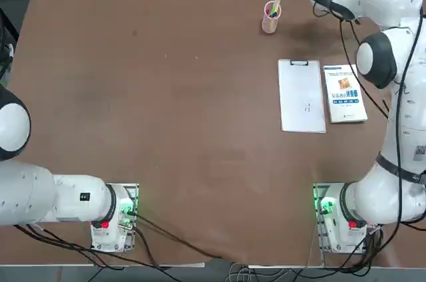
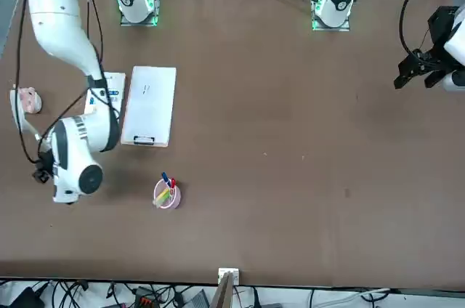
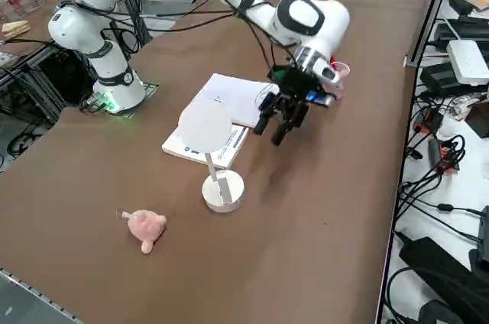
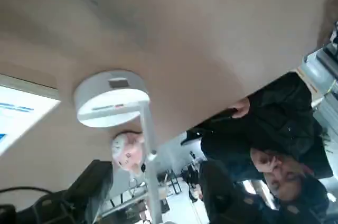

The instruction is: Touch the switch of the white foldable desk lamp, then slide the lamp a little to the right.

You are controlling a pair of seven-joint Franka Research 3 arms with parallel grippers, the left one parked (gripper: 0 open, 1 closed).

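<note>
From the right side view, the right gripper (image 3: 269, 133), jaws wide, is seen at one o'clock from the white lamp's base (image 3: 223, 192).

The two fingers (image 4: 92, 187) look matt black, like hard plastic. Beyond them, the lamp (image 3: 223, 191) looks like smooth white plastic, its base softly glossy. Near it, also ahead of the fingers, the toy (image 3: 146, 228) has a soft, plush-like cloth surface in matt pink. Off to one side of the fingers, the book (image 1: 345, 94) has a smooth paper cover. Below and around them all, the tabletop (image 1: 193, 116) looks smooth, brown and mostly matt, with a faint sheen.
</note>
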